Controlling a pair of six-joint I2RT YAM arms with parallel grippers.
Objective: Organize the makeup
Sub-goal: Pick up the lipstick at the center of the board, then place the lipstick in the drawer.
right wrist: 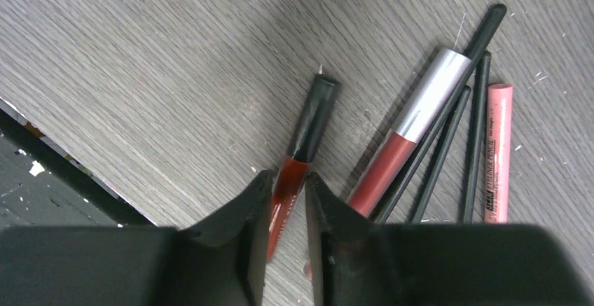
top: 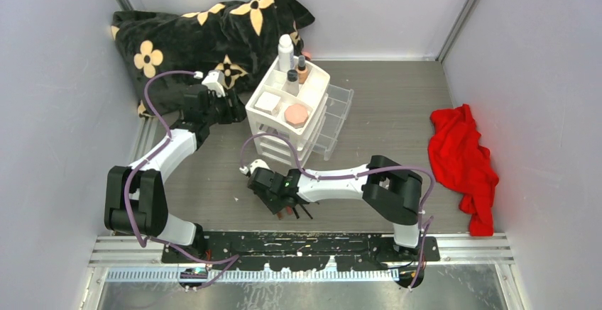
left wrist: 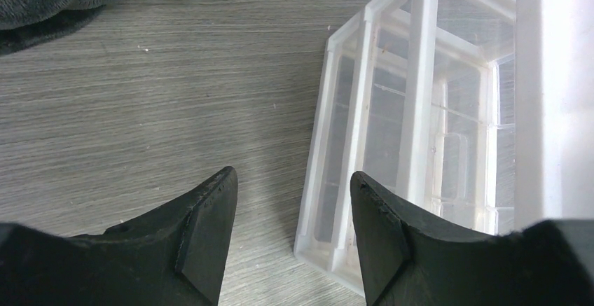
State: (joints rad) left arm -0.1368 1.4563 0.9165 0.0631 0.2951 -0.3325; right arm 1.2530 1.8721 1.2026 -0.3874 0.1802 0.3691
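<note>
My right jaws clamp a red tube on the worktop, black pencils and other tubes loose alongside; bottles, box and compact already top the drawer unit (left jaws apart, empty).

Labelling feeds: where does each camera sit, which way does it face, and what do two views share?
Top external: fixed above and behind the bases, looking down on the grey wood-grain table; left arm and right arm show.
Left wrist: on that wrist, facing down past the open left claw at the white plastic drawer unit.
Right wrist: on that wrist, facing down past the right claw, shut on a red black-capped tube.
Shared: top and left wrist both show the drawer unit.
</note>
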